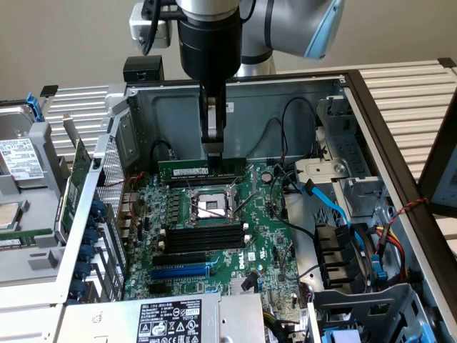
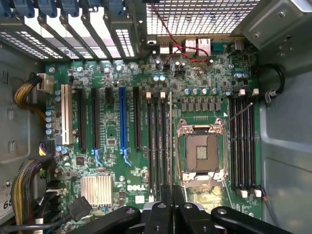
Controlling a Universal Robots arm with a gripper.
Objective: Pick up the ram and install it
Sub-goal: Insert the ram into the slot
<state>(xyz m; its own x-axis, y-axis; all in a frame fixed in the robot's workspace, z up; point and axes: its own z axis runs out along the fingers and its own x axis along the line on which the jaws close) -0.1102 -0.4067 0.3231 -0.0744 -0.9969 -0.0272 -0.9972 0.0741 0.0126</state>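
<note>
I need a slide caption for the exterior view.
The arm's gripper holds the long, thin green ram stick on edge beside the metal processor socket.

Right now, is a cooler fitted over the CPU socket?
No, the CPU socket sits bare, with its metal frame and contact field exposed.

Ribbed white bench [image 1: 407, 93] carries the open computer case [image 1: 250, 107]; a grey drive tray [image 1: 43, 139] lies alongside.
</note>
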